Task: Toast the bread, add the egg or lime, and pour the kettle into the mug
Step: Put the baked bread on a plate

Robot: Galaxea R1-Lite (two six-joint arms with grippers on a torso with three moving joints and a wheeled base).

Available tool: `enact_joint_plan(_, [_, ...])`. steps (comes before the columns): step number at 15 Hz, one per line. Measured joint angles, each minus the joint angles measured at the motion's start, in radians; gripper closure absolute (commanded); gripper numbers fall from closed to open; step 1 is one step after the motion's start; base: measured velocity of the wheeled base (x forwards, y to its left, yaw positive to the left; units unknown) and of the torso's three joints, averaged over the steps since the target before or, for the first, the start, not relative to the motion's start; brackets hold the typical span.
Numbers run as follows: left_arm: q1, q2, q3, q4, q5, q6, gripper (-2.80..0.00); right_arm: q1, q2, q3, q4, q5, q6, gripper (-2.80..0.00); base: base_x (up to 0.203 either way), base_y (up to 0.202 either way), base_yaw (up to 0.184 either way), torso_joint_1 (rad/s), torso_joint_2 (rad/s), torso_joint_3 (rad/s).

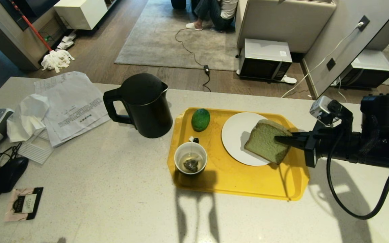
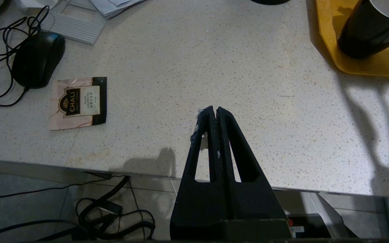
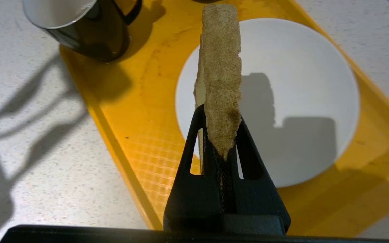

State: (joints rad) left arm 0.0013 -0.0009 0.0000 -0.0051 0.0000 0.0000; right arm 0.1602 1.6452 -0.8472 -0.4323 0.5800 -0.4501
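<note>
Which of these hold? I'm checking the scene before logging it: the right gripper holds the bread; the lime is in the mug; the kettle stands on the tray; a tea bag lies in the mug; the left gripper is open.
1. The right gripper holds the bread: true, above the plate.
2. The lime is in the mug: false, it lies on the tray.
3. The kettle stands on the tray: false, it stands on the counter beside it.
4. A tea bag lies in the mug: true.
5. The left gripper is open: false, shut and empty.
</note>
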Motion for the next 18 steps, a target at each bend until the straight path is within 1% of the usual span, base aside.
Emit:
enact_joint_plan(3, [0.000, 0.000, 0.000, 0.001, 0.000, 0.000, 0.00, 0.037, 0.023, 0.004, -0.002, 0.003, 0.026, 0.00, 0.000, 0.000, 0.000, 0.000, 0.00, 0.000])
enact_joint_plan(6, [0.000, 0.000, 0.000, 0.000, 0.000, 0.000, 0.00, 0.049, 0.067, -0.009, -0.016, 0.005, 0.028, 0.00, 0.000, 0.000, 0.000, 0.000, 0.00, 0.000])
enact_joint_plan(10, [0.000, 0.000, 0.000, 0.000, 0.000, 0.000, 0.00, 0.049, 0.155, -0.060, -0.124, 0.002, 0.025, 0.00, 0.000, 0.000, 0.000, 0.000, 0.00, 0.000])
enact_joint_plan(14, [0.000, 0.000, 0.000, 0.000, 0.000, 0.000, 0.00, 0.039, 0.213, -0.095, -0.131, -0.010, -0.001, 0.00, 0.000, 0.000, 0.000, 0.000, 0.00, 0.000])
enact_joint_plan(18, [0.000, 0.000, 0.000, 0.000, 0.000, 0.000, 0.00, 0.026, 0.249, -0.118, -0.131, -0.041, -0.010, 0.00, 0.000, 0.000, 0.000, 0.000, 0.00, 0.000])
